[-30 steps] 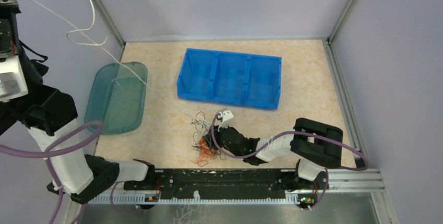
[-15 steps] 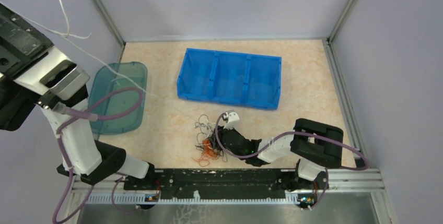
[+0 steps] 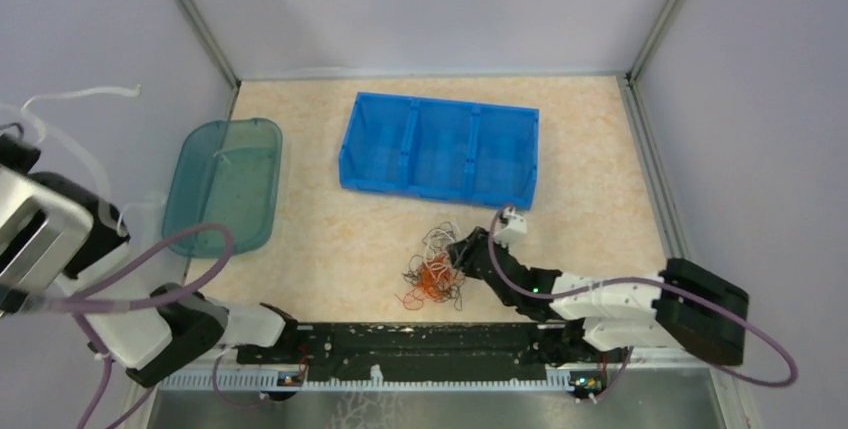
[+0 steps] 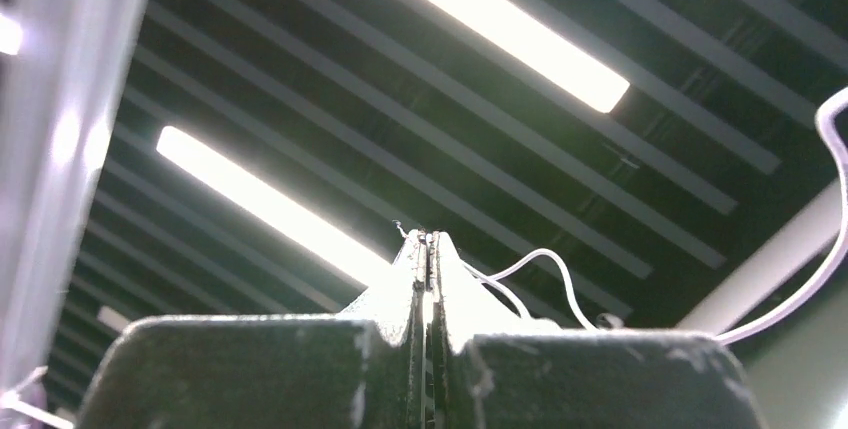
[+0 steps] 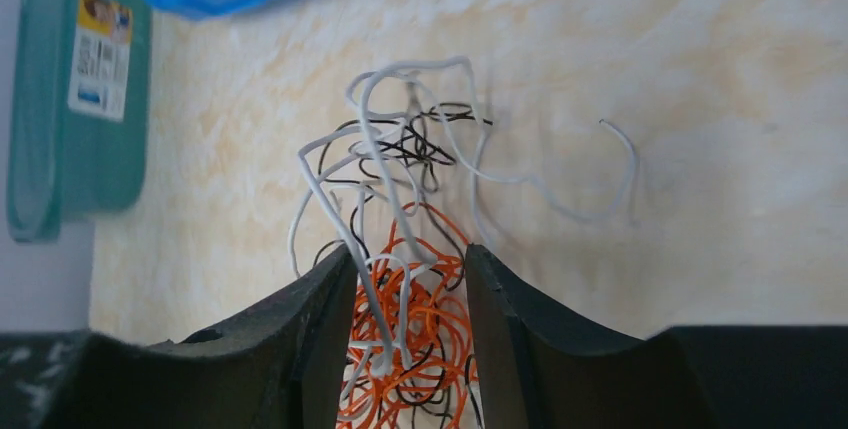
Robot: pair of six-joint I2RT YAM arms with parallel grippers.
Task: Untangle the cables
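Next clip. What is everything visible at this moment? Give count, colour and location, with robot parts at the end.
cables: one tangled pile of many strands, white, red-orange and black, on the table in front of the bin
white strand: one, white, lifted away from the pile, apparently pinched in the left gripper
bin: one, blue, three compartments, centre back of the table
tray: one, translucent teal, left side of the table
table: one, beige marbled
left gripper: one, black, shut on the white strand, pointing up at the ceiling lights
right gripper: one, black, open, fingers either side of the pile
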